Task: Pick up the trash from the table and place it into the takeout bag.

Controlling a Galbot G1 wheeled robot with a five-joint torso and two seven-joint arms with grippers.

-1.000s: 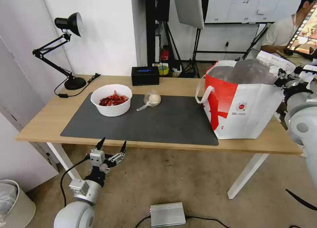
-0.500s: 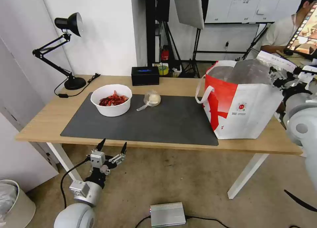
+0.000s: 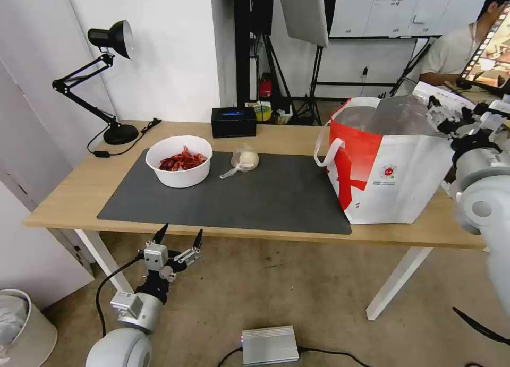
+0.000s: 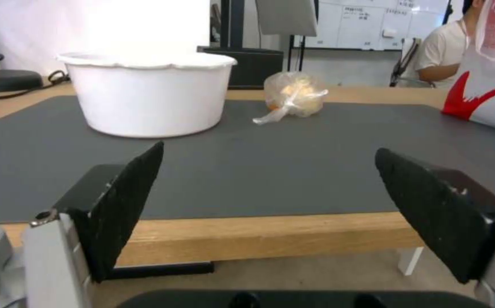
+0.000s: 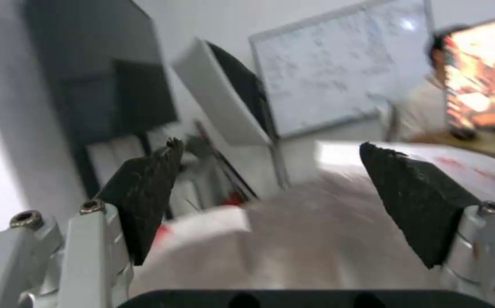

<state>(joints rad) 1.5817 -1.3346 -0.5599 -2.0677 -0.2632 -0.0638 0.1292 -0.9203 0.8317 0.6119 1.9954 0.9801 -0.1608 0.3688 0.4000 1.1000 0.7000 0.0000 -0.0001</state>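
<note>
Bright, even room light on my head view; soft shadows under the table [image 3: 255, 231]. My left wrist view blows out the wall at 11 o'clock behind the white bowl [image 4: 148, 96]. My right wrist view is motion-blurred (takeout bag [image 5: 293, 252] smeared), monitor glaring at 2 o'clock.

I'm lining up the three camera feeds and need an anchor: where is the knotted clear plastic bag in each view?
Head view: knotted clear plastic bag lies on the dark mat, beside the white bowl.
Left wrist view: it lies on the mat beyond the open left gripper, next to the bowl.
Right wrist view: not in it.
Shared landmark: the white bowl.
</note>
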